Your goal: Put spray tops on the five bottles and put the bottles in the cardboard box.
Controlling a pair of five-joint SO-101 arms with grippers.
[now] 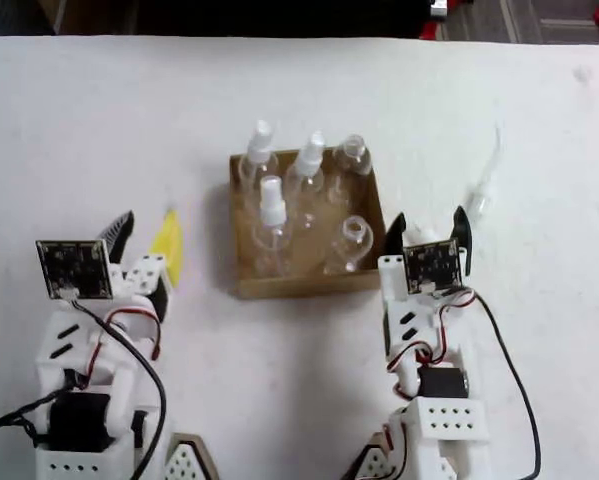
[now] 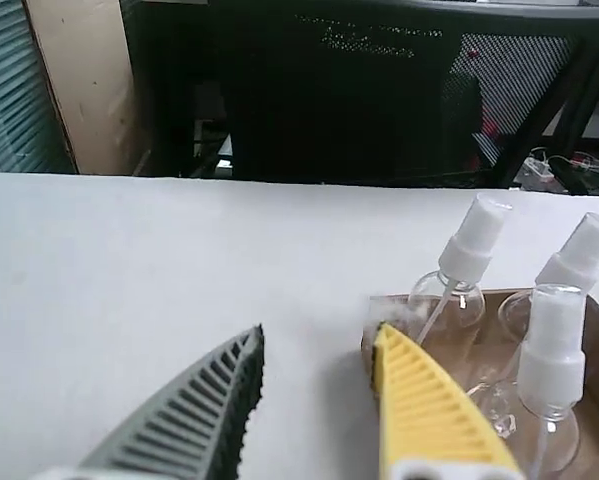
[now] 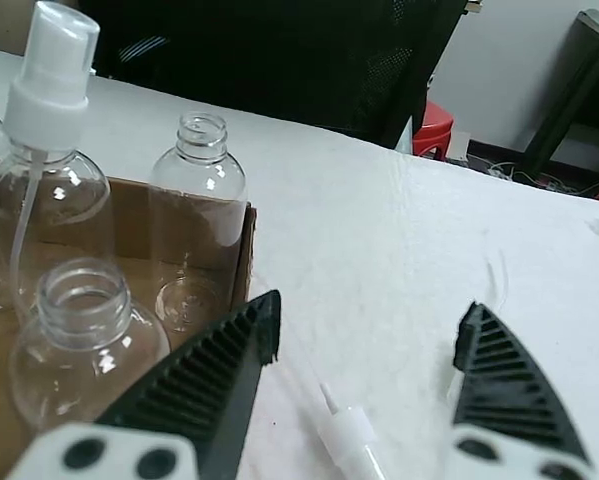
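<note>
Right fingers [image 3: 219, 372] are released and spread wide, empty. A loose spray top [image 3: 349, 435] lies flat on the bench [image 1: 99, 120] in the gap between them, just outside the box [image 1: 304, 283]. Its head is toward me and its tube points away. Two bottles [image 3: 201, 185] along the box's right side are uncapped. Left fingers [image 2: 419, 410] are released on the box's left side, so I judge the right arm nearer.

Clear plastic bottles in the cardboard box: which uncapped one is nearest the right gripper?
The open-necked clear plastic bottle in the brown cardboard box's near right corner, beside the right gripper. The other uncapped bottle stands in the far right corner.
</note>
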